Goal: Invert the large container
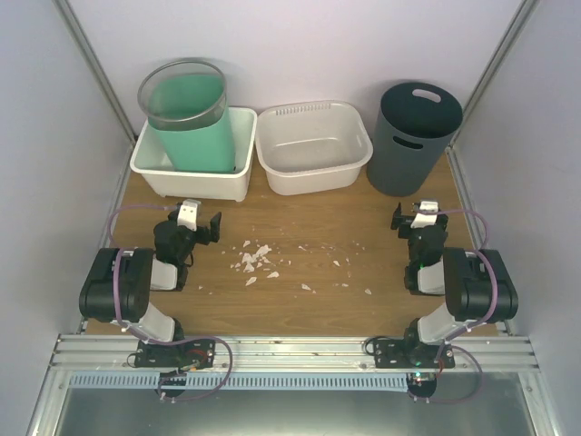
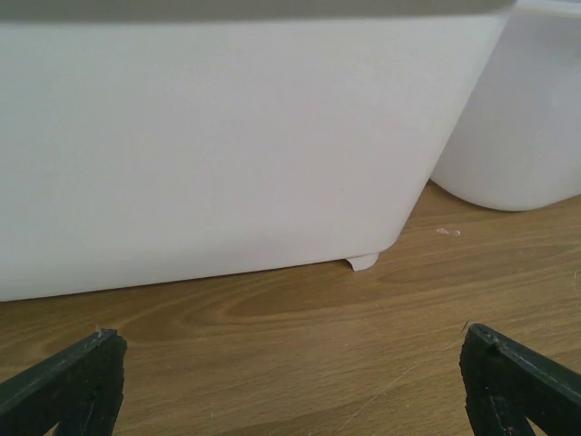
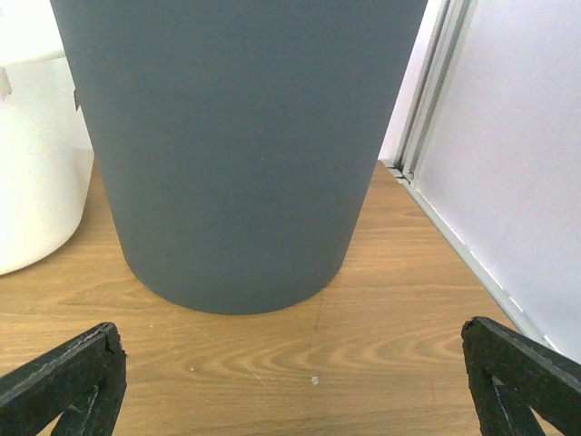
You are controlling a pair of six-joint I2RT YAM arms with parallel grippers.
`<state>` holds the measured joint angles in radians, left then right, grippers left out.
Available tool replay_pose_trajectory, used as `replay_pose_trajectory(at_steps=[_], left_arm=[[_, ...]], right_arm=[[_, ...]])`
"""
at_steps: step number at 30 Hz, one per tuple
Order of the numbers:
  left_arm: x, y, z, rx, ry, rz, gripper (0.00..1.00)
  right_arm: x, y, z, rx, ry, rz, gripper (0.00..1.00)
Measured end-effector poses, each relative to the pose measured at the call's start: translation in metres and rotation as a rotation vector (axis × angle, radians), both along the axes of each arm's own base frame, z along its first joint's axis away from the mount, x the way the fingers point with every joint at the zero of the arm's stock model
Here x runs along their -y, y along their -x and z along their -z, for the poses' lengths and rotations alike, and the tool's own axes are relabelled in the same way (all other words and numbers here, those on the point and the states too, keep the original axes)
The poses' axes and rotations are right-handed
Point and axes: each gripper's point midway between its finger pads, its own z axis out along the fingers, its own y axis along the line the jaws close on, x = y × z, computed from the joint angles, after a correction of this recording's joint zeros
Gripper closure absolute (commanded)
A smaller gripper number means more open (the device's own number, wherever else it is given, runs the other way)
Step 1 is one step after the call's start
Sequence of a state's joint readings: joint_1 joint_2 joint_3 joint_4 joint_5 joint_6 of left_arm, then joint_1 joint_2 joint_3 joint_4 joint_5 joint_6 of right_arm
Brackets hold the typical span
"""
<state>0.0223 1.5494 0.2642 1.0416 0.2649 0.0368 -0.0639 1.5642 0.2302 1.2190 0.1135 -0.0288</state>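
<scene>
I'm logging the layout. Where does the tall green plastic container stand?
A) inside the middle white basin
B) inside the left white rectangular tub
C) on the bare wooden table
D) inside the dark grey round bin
B: the tall green plastic container stands inside the left white rectangular tub, its base hidden behind the tub's wall.

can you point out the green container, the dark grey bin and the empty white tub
green container (image 1: 195, 145): top external view, on its front wall
dark grey bin (image 3: 236, 136): right wrist view, on its side wall
empty white tub (image 1: 313, 156): top external view, on its bare inner floor
</scene>
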Motion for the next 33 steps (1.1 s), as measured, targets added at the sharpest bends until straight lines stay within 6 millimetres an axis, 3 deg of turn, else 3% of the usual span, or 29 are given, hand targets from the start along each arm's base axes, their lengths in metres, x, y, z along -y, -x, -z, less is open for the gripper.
replay_pose_trajectory(at_steps=[21,24,26,29,33], left_arm=[[0.002,0.0,-0.011,0.034,-0.007,0.012,0.01],[0.005,0.003,-0.033,0.079,-0.014,0.033,0.01],[0.006,0.005,-0.057,0.131,-0.025,0.043,0.01],[0.008,0.006,-0.101,0.223,-0.048,0.057,0.01],[0.014,-0.005,-0.17,0.312,-0.099,0.099,0.01]], right_arm=[[0.002,-0.006,-0.004,-0.022,-0.006,0.006,0.0],[0.007,-0.024,-0.032,-0.021,-0.007,0.026,0.0],[0.01,-0.041,-0.067,-0.004,-0.016,0.039,0.0],[0.012,-0.057,-0.142,0.041,-0.041,0.046,0.0],[0.011,-0.059,-0.233,0.088,-0.107,0.048,0.0]])
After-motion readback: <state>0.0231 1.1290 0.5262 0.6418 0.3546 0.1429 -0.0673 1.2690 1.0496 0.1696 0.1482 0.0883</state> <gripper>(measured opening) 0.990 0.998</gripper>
